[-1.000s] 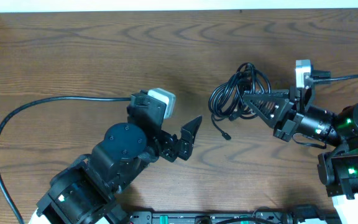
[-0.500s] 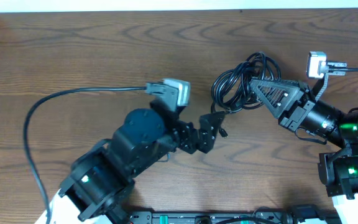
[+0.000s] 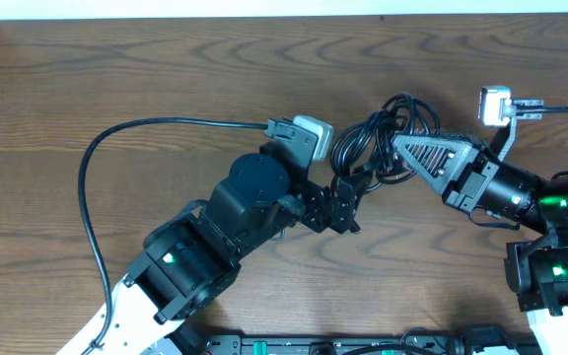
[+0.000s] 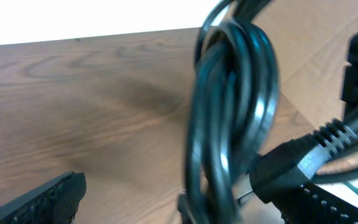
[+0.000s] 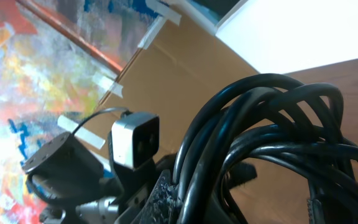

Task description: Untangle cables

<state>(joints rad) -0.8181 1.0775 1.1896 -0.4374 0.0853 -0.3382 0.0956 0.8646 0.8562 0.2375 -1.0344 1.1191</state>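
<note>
You had the cables (image 3: 375,138) in one tight knot of black loops, right of the table's middle and toward its far edge, at the tip of your right claw (image 3: 398,148). That claw was clamped shut on the cables, its triangular fingers meeting at a point in the right side of the loops. From the right wrist, the cables (image 5: 272,124) filled the lower right of the frame as thick overlapping coils, and one ridged finger pad (image 5: 159,198) sat just under them at the bottom.

Your left claw (image 3: 349,202) was spread wide and gripped nothing, reaching into the knot's lower left side. From the left wrist, the cables (image 4: 229,106) stood as an upright twisted hank between its two fingers. One finger (image 4: 45,198) was low on the left, well apart from the hank. The other was low on the right, beneath a plug (image 4: 306,158) with a ribbed collar. You could not tell whether that finger touched the plug.

Under it all lay the wooden table (image 3: 116,79). The left wrist's camera (image 3: 309,133) sat just left of the knot.
</note>
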